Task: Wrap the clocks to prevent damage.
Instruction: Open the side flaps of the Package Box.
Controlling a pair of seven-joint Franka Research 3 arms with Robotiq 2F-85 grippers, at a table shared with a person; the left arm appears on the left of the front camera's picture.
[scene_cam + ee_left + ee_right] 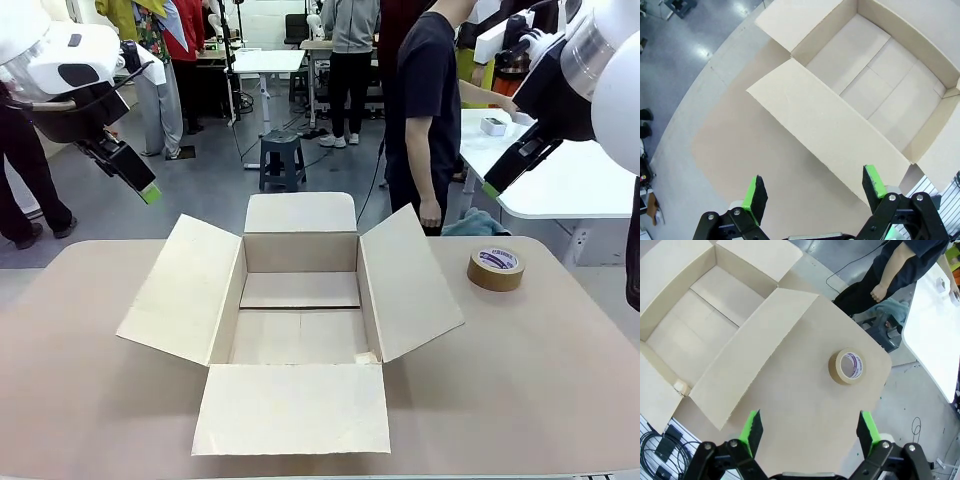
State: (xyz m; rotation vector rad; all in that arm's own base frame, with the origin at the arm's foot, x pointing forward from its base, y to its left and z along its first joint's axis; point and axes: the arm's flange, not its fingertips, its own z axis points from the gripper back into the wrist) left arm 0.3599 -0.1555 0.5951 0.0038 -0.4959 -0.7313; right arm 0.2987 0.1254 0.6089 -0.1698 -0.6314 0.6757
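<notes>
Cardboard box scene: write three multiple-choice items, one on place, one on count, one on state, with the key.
1. Where is the tape roll relative to the cardboard box?
A. inside it
B. on the table, to the robot's right of it
C. on its near flap

2. How many box flaps are open?
A. two
B. three
C. four

3. How are the left gripper and right gripper?
A. both open, empty
B. both shut
C. one gripping a flap

Key:
1 B, the roll lies on bare tabletop beside the right flap.
2 C, all four flaps are spread.
3 A, both sets of jaws stand wide apart with nothing between.
</notes>
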